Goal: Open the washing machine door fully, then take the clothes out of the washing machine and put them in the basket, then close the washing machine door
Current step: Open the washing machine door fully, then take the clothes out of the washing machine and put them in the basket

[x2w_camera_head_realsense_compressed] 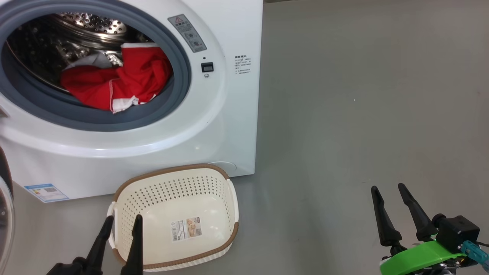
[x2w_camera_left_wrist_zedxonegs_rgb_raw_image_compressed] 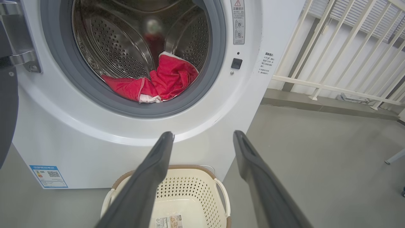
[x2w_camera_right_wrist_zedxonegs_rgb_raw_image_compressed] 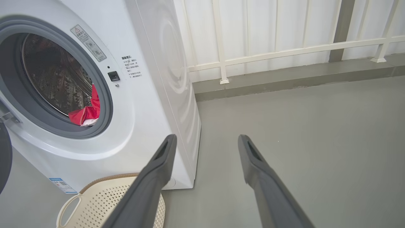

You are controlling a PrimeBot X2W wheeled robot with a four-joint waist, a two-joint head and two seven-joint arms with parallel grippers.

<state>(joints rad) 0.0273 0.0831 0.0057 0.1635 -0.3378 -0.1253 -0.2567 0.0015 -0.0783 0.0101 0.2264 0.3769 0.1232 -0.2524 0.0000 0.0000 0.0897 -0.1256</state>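
In the head view, the washing machine (x2w_camera_head_realsense_compressed: 229,126) stood at the upper left with its round opening uncovered. The door (x2w_camera_head_realsense_compressed: 4,214) stood open, and a strip of its dark rim and glass showed at the left edge. The red clothes (x2w_camera_head_realsense_compressed: 114,84) lay bunched at the lower front of the steel drum (x2w_camera_head_realsense_compressed: 88,23), with one white-edged fold resting on the grey rubber ring (x2w_camera_head_realsense_compressed: 179,61). The basket (x2w_camera_head_realsense_compressed: 172,170) sat on the grey floor (x2w_camera_head_realsense_compressed: 344,114) just in front of the machine, with a paper label (x2w_camera_head_realsense_compressed: 186,228) on its bottom. The left gripper (x2w_camera_head_realsense_compressed: 124,217) was at the lower left, its fingers parted and grasping nothing, the tips overlapping the near left rim of the basket. The right gripper (x2w_camera_head_realsense_compressed: 387,186) was at the lower right above bare floor, well apart from the basket, its fingers likewise parted around nothing.

In the left wrist view, the two spread fingers pointed toward the machine front below the opening. The basket lay beneath them, the clothes sat inside the drum, and the dark door edge hung from a metal hinge (x2w_camera_left_wrist_zedxonegs_rgb_raw_image_compressed: 19,47) at the left.

In the right wrist view, the parted fingers pointed past the machine's front corner toward a white railing (x2w_camera_right_wrist_zedxonegs_rgb_raw_image_compressed: 284,50). A red fold showed at the drum's edge, and the basket rim appeared at the lower left.
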